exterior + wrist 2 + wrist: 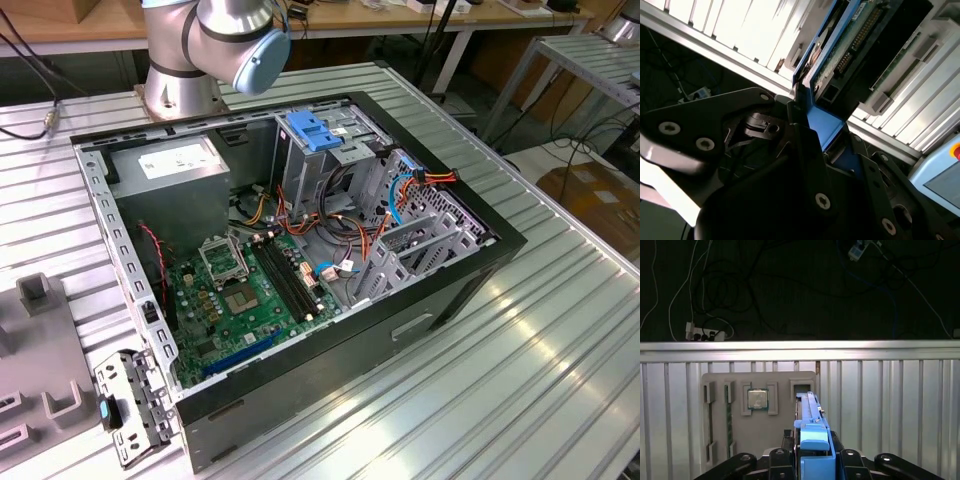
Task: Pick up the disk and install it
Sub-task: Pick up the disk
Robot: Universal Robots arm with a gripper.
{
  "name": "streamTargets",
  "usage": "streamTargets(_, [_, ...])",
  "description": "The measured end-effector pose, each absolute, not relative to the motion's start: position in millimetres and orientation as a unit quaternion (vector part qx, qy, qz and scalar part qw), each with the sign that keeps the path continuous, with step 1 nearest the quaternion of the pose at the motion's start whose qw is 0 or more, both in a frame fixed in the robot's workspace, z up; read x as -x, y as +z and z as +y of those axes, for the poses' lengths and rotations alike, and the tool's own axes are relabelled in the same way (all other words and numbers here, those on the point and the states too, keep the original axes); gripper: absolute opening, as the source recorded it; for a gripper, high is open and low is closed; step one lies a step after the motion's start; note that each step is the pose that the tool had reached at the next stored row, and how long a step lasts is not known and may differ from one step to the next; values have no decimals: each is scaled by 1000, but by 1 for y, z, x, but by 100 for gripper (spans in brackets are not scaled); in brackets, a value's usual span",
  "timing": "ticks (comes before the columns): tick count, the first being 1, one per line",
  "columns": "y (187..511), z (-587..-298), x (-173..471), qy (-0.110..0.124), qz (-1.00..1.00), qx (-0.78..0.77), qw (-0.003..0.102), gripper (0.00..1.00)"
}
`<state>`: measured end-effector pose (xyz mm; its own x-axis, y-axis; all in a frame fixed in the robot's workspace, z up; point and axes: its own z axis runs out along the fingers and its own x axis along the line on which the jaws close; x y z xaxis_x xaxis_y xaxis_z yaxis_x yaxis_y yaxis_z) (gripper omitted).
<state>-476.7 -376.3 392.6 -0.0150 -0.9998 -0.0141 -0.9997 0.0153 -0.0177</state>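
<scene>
Straight out from the gripper (813,452) in the first wrist view, the disk (811,415) runs lengthwise on edge, its blue end clamped between the jaws.

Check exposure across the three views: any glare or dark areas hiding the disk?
Exterior view: streaky glare on the table, computer case evenly lit. Second wrist view: table slats blown out, gripper nearly black, disk between its jaws readable. First wrist view: background dark, bright band on the table edge, disk clearly lit.
</scene>
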Motion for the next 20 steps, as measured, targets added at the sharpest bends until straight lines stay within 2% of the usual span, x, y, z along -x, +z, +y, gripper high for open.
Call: streamTargets(20, [414,-376,477,-1,712,702,11,37])
